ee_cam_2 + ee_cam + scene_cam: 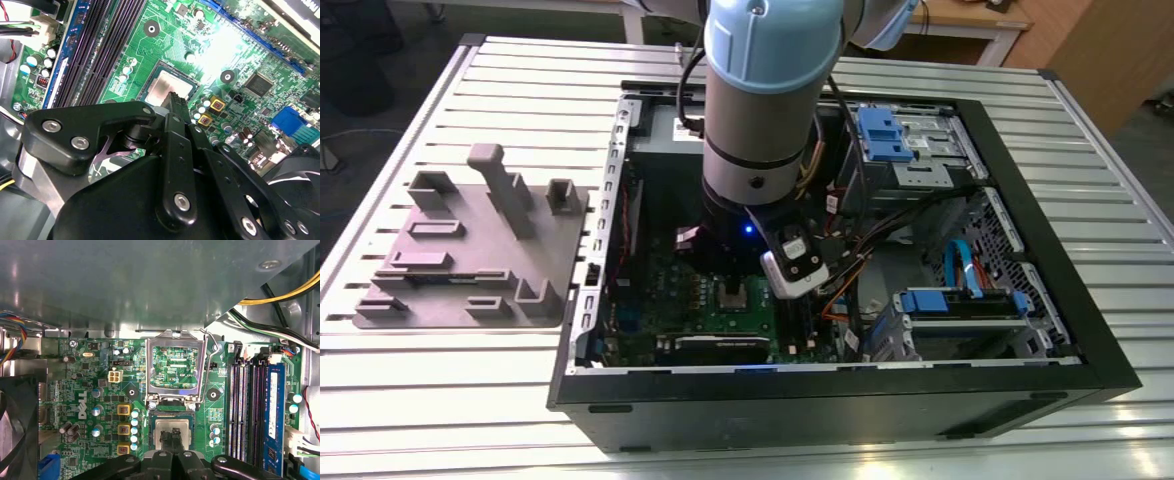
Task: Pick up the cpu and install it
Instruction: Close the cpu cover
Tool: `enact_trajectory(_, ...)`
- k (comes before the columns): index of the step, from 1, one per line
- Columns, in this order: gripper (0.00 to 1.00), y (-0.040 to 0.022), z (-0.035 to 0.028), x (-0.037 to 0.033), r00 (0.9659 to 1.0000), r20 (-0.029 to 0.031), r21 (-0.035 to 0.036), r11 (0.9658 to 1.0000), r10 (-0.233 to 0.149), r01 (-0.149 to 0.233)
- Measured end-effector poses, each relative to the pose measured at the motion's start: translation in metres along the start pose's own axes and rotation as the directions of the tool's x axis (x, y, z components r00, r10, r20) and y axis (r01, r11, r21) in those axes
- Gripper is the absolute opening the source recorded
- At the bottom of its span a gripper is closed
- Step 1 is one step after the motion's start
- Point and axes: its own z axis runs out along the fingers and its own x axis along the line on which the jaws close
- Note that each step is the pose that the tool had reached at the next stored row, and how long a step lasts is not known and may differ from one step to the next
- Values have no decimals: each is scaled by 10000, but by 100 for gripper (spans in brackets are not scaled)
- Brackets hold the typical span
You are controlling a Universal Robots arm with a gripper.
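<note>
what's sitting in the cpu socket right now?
The cpu, silver top up, lies in the socket on the green motherboard; the retention frame is flipped up. The hand hovers over the chip and covers part of it, so full seating can't be confirmed.

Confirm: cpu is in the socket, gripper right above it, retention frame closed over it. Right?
Not quite. The retention frame is open, hinged up off the socket, as the first wrist view shows. The rest holds: the cpu lies in the socket, uncovered, with the gripper right above it.
</note>
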Motion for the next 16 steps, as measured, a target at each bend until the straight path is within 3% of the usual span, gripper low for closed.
enact_trajectory(3, 10, 0, -26, 1, 10000, 1, 0, 10000, 0, 0)
enact_trajectory(9, 10, 1, -155, 4, 10000, 0, 1, 10000, 0, 0)
enact_trajectory(16, 10, 8, -170, 4, 10000, 0, 0, 10000, 1, -1)
